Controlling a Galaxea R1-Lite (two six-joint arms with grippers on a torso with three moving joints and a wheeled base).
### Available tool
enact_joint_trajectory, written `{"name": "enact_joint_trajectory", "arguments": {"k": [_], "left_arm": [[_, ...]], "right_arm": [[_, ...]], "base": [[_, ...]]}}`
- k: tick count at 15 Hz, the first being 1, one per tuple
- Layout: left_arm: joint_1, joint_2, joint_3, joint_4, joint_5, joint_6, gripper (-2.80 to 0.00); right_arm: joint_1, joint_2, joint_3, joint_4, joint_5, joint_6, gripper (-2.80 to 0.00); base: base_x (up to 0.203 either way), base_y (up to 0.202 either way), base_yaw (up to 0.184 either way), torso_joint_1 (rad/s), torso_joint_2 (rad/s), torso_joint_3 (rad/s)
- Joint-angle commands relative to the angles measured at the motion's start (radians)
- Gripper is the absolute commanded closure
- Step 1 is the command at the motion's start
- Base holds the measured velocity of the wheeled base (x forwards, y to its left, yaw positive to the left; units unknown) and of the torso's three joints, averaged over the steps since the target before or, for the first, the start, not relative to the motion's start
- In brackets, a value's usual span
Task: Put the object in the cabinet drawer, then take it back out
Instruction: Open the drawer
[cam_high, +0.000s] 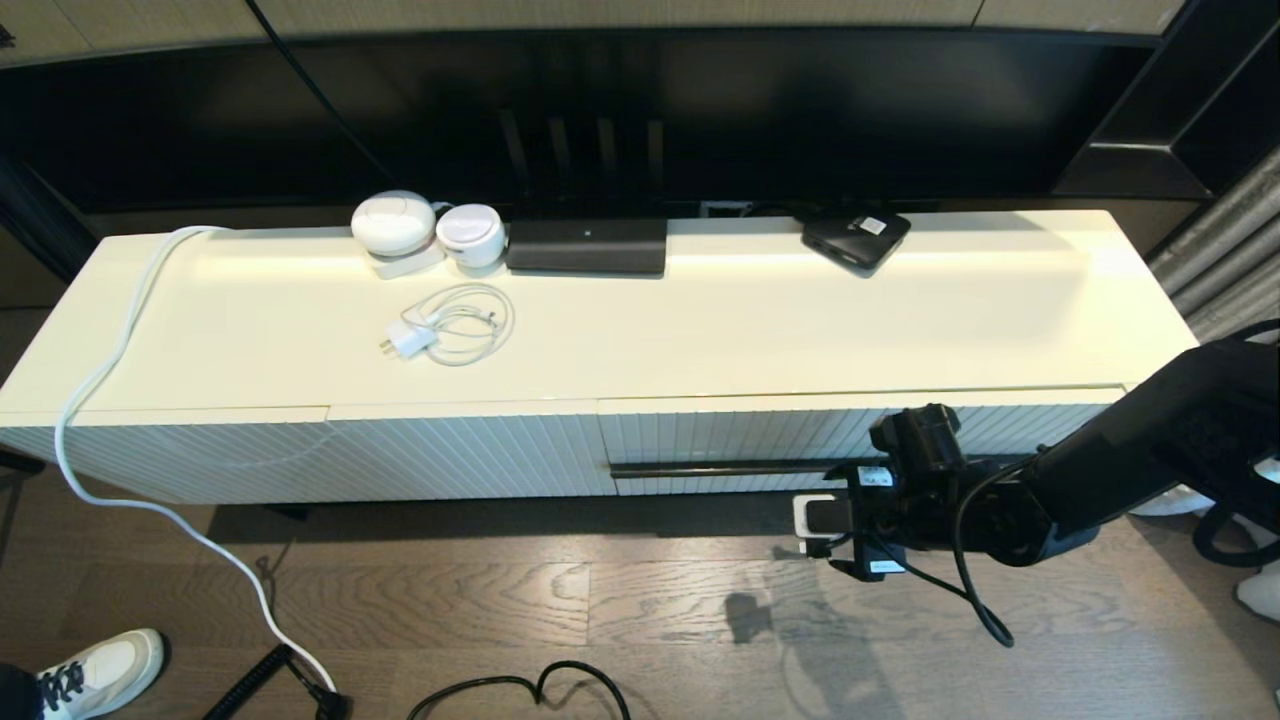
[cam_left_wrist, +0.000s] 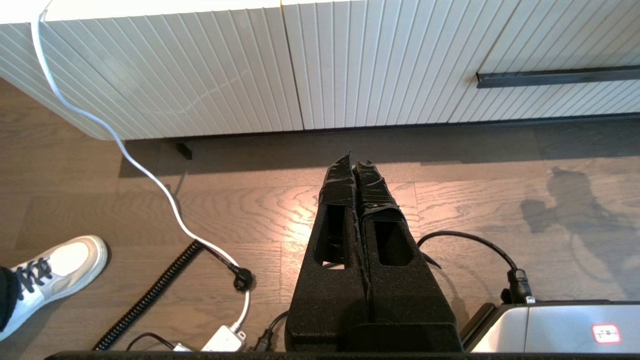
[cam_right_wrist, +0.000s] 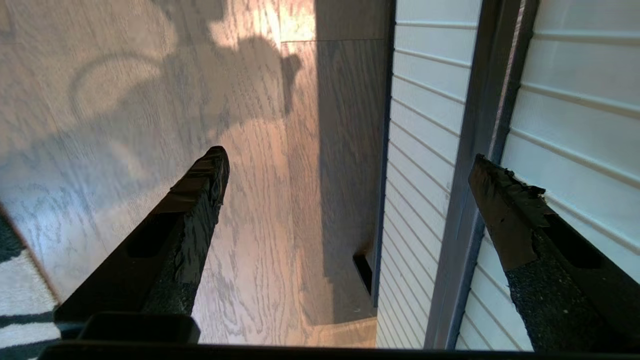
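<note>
The cabinet drawer is closed; its fluted cream front carries a long dark bar handle. My right gripper hovers low in front of the handle's right half, fingers open. In the right wrist view the right gripper straddles the handle, with one fingertip over the drawer front and the other over the floor. The left gripper hangs high over the floor, shut on nothing, facing the handle-less fluted panel left of the drawer. No umbrella is in view.
On the cabinet top sit two white round devices, a coiled white charger cable, a long black device and a flat black labelled box. A handle-less fluted panel, a white cord, a shoe.
</note>
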Motion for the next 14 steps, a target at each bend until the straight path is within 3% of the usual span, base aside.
{"name": "enact_joint_trajectory", "arguments": {"k": [1, 14], "left_arm": [[0.001, 0.002, 0.002, -0.001, 0.0, 0.0, 0.0], [0.001, 0.002, 0.002, -0.001, 0.0, 0.0, 0.0]], "right_arm": [[0.0, 0.012, -0.011, -0.001, 0.001, -0.008, -2.8], [-0.006, 0.061, -0.077, -0.005, 0.005, -0.005, -2.8]], "base": [[0.0, 0.0, 0.0, 0.0, 0.0, 0.0], [0.0, 0.0, 0.0, 0.0, 0.0, 0.0]]}}
